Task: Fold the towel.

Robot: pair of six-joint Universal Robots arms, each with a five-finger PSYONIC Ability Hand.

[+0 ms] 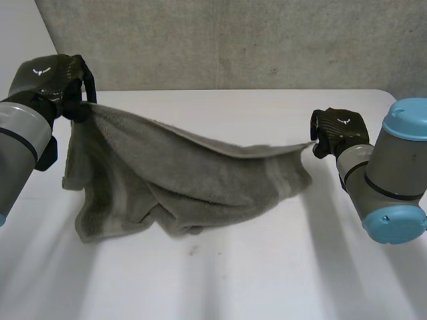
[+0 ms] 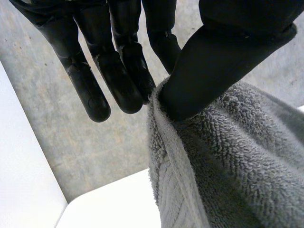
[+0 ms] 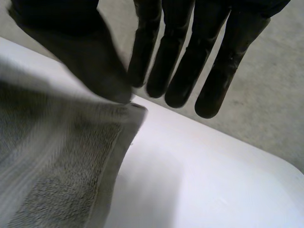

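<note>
— On the white desk (image 1: 267, 280), where is the towel?

— The grey towel (image 1: 200, 180) is half on it and half in the air. Its lower part sags in a crumpled heap on the desk between the two arms. Its upper edge is stretched in a line from one hand to the other.

— So which way does its long axis run?

— Side to side across the desk, and on a slope. The end at the left hand (image 1: 57, 83) is high, and the end at the right hand (image 1: 340, 130) is lower, close above the desk.

— Are both hands fast on it?

— The left hand is. In its wrist view the thumb (image 2: 213, 71) pins a corner against the fingers (image 2: 128, 80), and the cloth hangs down from that pinch. The right hand has the other end of the edge. Its thumb (image 3: 90, 61) lies on the corner with the straight fingers (image 3: 180, 61) just behind. I judge that a pinch too, since the edge runs taut to it.

— What does the next move turn on?

— The bulk lies nearer the left hand, on the robot's side of the held edge. To fold, I think both hands must carry that edge the same way across the heap and level with each other, or the fold will land askew. The right corner is held by very little cloth and could slip.
</note>
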